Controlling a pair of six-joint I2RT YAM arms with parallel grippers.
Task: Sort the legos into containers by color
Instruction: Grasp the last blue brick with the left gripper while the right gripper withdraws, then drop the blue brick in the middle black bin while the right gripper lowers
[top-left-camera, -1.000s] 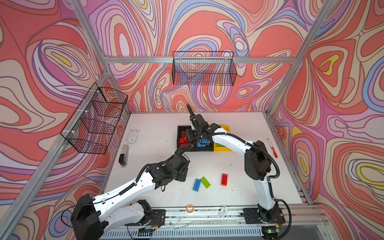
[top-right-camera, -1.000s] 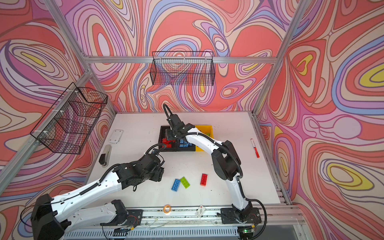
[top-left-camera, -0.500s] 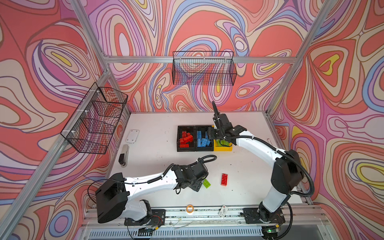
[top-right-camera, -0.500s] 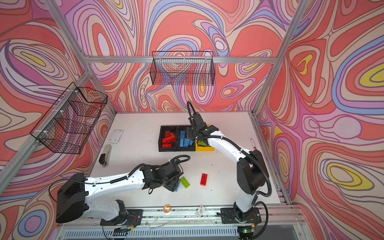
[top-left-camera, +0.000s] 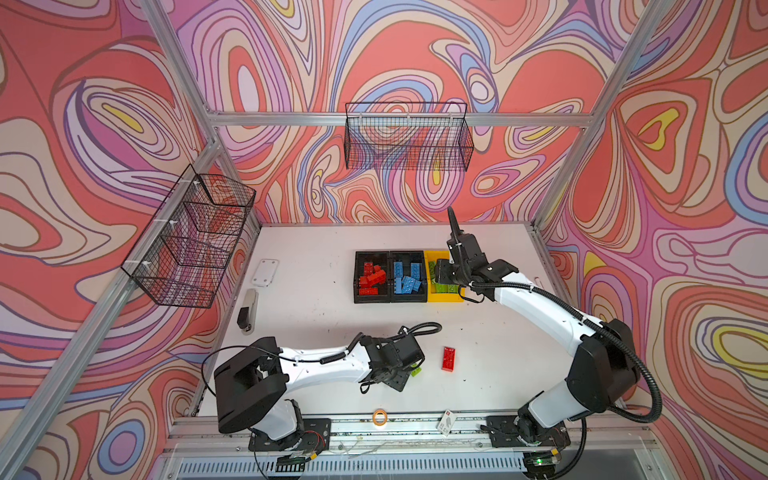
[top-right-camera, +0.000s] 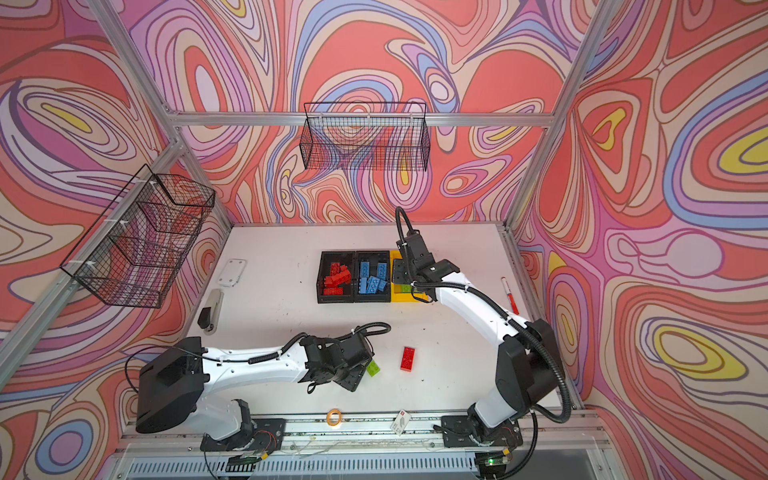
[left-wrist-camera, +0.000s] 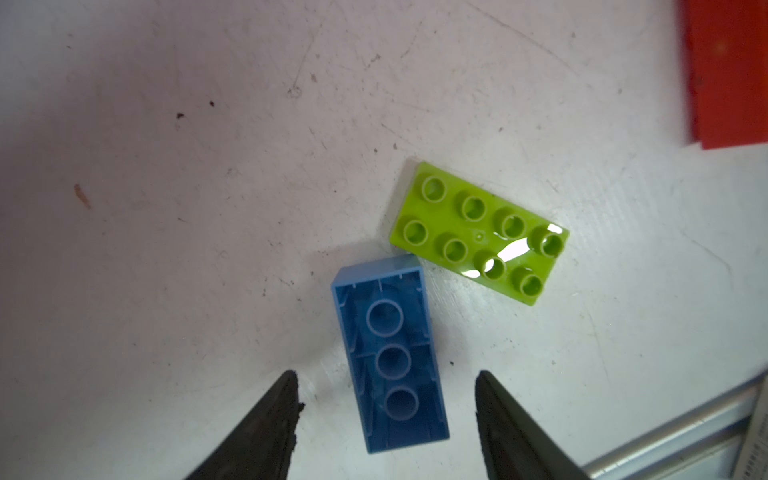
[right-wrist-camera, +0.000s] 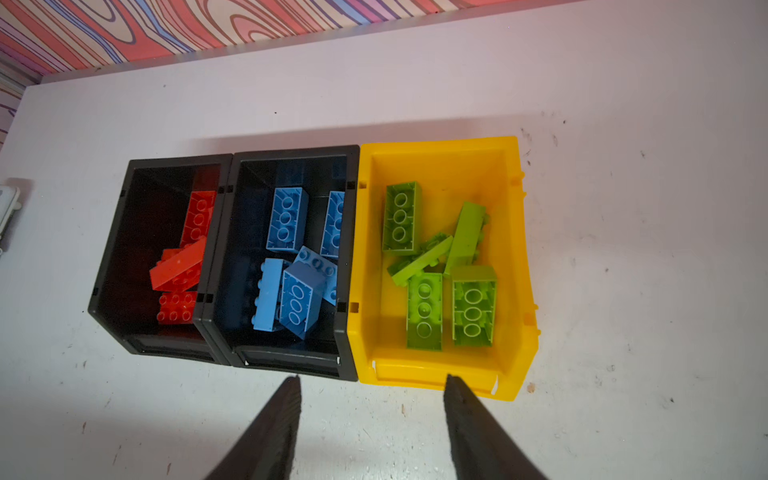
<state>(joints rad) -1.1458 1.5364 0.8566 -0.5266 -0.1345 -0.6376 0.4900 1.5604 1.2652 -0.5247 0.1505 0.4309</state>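
The far left black plastic bin (right-wrist-camera: 178, 160) holds red bricks (right-wrist-camera: 183, 266), the middle black bin (right-wrist-camera: 291, 151) blue, the yellow bin (right-wrist-camera: 515, 249) green. Three are left near: an upturned blue studded brick (left-wrist-camera: 390, 361), loose between the open jaws of the left gripper (left-wrist-camera: 386, 374), a lime plate (left-wrist-camera: 478, 232) and a red brick (top-left-camera: 448, 358). The right gripper (right-wrist-camera: 372, 377) gapes empty.

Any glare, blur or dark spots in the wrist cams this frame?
Left wrist view: white glare patch on the lime green brick; the loose red brick at the frame edge is blurred; the blue brick is sharp. Right wrist view: the black bin holding red legos is deep in shadow inside; the yellow bin is evenly lit.
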